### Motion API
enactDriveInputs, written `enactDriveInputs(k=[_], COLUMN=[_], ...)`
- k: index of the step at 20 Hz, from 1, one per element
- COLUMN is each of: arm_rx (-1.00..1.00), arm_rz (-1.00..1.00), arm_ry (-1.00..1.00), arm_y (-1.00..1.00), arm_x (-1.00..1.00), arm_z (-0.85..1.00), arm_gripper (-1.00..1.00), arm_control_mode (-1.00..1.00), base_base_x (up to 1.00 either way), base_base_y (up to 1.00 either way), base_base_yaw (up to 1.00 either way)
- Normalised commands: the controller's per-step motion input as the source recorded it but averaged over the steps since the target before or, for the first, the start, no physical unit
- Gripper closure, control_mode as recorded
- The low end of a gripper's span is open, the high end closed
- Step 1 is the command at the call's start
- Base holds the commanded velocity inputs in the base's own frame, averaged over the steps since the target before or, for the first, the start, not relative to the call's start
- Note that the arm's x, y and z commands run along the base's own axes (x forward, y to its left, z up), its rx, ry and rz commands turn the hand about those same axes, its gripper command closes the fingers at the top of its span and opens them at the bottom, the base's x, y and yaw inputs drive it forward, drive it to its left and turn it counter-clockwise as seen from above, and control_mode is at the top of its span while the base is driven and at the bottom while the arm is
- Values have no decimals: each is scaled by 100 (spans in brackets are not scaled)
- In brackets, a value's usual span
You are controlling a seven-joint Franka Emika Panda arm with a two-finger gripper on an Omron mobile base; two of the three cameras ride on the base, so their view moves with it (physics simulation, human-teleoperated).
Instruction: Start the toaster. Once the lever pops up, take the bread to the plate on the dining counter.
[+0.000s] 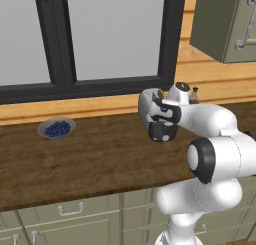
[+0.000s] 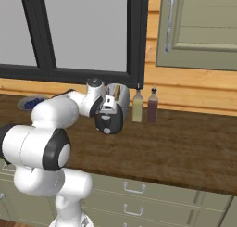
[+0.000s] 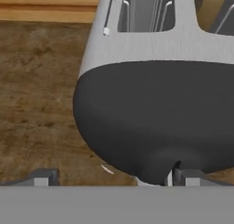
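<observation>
Wooden counter (image 1: 90, 159) by the window, toaster time

Toaster (image 2: 115, 111) sits at the back near two bottles (image 2: 144, 106); end effector (image 3: 109, 178) hovers spread wide right at its black end panel, gripping nothing.

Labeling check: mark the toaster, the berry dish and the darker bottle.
toaster (image 3: 155, 118), hand view, black end panel.
berry dish (image 1: 56, 128), left base view, the berries.
darker bottle (image 2: 152, 111), right base view, its body.

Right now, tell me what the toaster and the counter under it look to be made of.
Toaster: body looks like brushed silver metal, with fine streaks and a soft sheen; its end panel looks like matte black plastic, smooth and dull, though that is a guess. Counter: dark brown wood, with visible streaky grain and low gloss.
</observation>
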Motion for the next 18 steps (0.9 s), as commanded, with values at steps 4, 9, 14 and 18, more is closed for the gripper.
enactDriveInputs(k=[4,9,14,18], arm_rx=[0,0,0,0], arm_rz=[1,1,1,1], arm_ry=[0,0,0,0], arm_y=[0,0,1,13], arm_x=[1,-30,-42,-43], arm_z=[-70,-88,-85,-94], arm_gripper=[-100,-100,-100,-100], arm_control_mode=[-100,-100,-100,-100], base_base_x=[0,0,0,0], base_base_y=[0,0,0,0], base_base_yaw=[0,0,0,0])
